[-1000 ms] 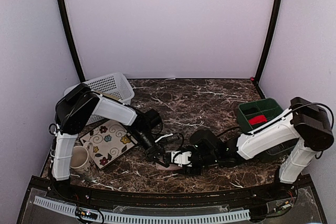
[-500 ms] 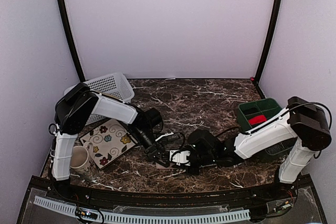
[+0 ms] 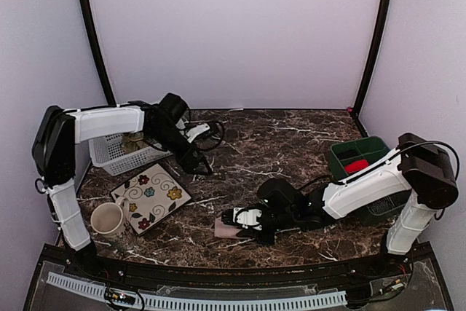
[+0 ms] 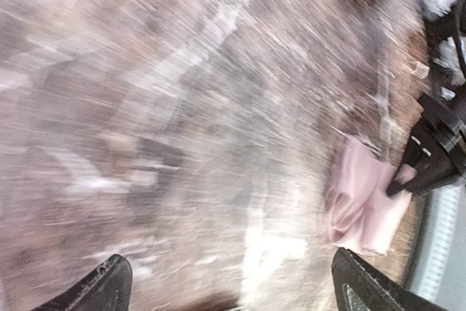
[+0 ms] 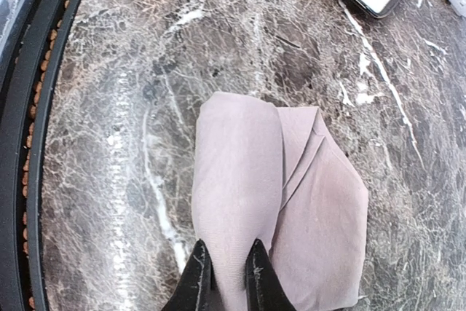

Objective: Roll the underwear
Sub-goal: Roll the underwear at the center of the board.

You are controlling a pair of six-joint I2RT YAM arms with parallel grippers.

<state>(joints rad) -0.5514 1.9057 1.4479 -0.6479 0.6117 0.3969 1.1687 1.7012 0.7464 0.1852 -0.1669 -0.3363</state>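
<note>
The dusty pink underwear (image 5: 277, 202) lies partly rolled on the marble near the front edge, also seen as a pink patch (image 3: 226, 228) in the top view and as the underwear (image 4: 364, 205) in the blurred left wrist view. My right gripper (image 5: 227, 276) is shut on the rolled left fold, its fingers pinching the cloth; from above the right gripper (image 3: 244, 218) sits at the underwear's right side. My left gripper (image 3: 198, 164) hangs open over the table's back left, far from the cloth. Between the tips of the left gripper (image 4: 233, 293) there is nothing. Something olive (image 3: 134, 141) lies in the basket.
A white basket (image 3: 109, 152) stands at the back left, under the left arm. A floral plate (image 3: 149, 196) and a cream mug (image 3: 108, 218) sit at the front left. A green bin (image 3: 358, 152) with a red roll (image 3: 357, 166) is at the right.
The left gripper has opened, let go of the pink underwear and swung away to the back left near the basket. The right gripper has closed on the cloth's fold.
</note>
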